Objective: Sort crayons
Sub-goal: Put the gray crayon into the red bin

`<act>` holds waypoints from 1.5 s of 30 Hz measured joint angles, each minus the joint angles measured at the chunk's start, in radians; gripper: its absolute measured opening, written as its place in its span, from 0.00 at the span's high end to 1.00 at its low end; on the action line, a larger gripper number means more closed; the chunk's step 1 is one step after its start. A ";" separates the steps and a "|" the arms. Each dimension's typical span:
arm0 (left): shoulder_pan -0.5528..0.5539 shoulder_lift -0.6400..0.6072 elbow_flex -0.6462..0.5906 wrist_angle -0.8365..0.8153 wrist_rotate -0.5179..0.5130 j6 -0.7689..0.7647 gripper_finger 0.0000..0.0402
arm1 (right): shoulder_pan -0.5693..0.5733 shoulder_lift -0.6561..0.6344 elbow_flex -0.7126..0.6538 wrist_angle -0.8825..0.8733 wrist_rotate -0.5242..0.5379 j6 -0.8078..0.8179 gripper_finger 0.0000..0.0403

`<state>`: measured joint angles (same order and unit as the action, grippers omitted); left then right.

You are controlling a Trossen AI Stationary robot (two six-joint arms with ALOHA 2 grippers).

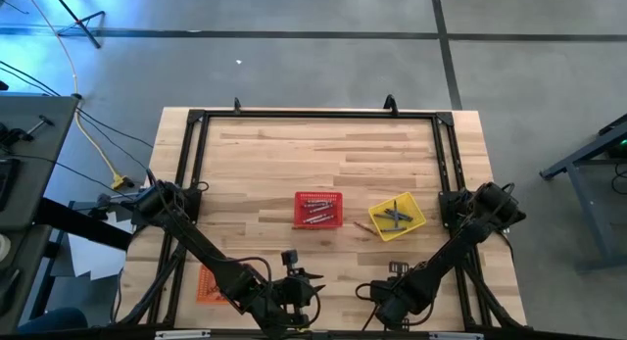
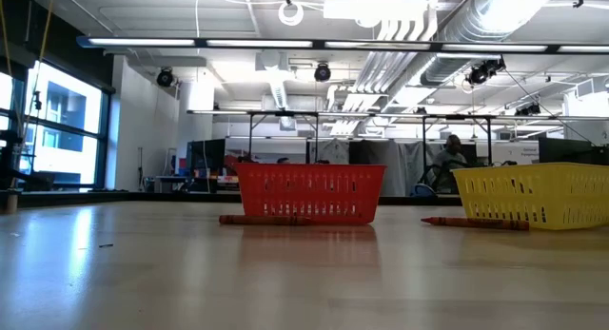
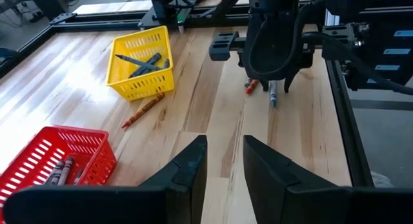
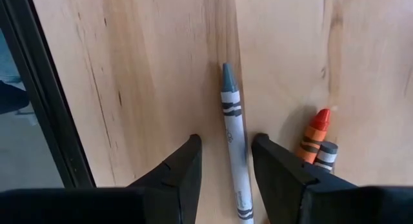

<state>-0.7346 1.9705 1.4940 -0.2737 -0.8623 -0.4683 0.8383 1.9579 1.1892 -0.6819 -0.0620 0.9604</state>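
My right gripper [image 4: 226, 141] is open and points down at the table near its near edge [image 1: 384, 295]. Its fingers stand on either side of a grey-blue crayon [image 4: 232, 146] that lies flat on the wood, and I see no touch. An orange crayon [image 4: 314, 133] and a grey crayon [image 4: 326, 156] lie just beside it. My left gripper [image 3: 224, 143] is open and empty, near the table's near edge [image 1: 297, 284]. It faces the right gripper [image 3: 274, 43]. The red basket [image 1: 318, 210] and the yellow basket [image 1: 397, 218] each hold several crayons.
A red-orange crayon [image 3: 143, 111] lies on the wood between the two baskets. Another crayon [image 2: 266, 219] lies against the near side of the red basket. An orange basket [image 1: 211, 281] sits at the near left under my left arm. Black frame rails [image 1: 446, 164] border the table.
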 joint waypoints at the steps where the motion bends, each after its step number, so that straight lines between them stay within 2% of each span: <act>1: 0.000 0.000 0.000 0.000 0.000 0.000 0.79 | 0.000 0.000 0.000 0.000 0.000 0.000 0.67; 7: 0.000 0.000 0.000 0.000 0.000 0.000 0.79 | 0.000 0.000 -0.002 -0.001 0.002 0.007 0.74; 16: 0.000 0.000 0.000 0.000 0.000 0.000 0.79 | -0.001 0.000 -0.005 -0.010 0.022 0.098 0.98; 24: 0.000 0.000 0.000 0.000 0.000 0.000 0.79 | -0.001 0.005 0.016 -0.036 0.023 0.132 0.99; 34: 0.000 0.000 -0.001 0.001 0.002 -0.002 0.79 | -0.001 0.016 0.242 -0.263 0.022 0.033 0.99; 39: 0.000 0.000 -0.001 0.001 0.008 -0.002 0.79 | -0.002 0.015 0.382 -0.415 0.108 0.015 0.99; 45: 0.000 0.000 -0.001 0.000 0.045 -0.001 0.79 | 0.021 0.013 0.591 -0.641 0.359 0.035 0.99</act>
<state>-0.7349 1.9709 1.4933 -0.2732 -0.8178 -0.4695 0.8594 1.9713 1.7799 -1.3232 0.2974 0.9953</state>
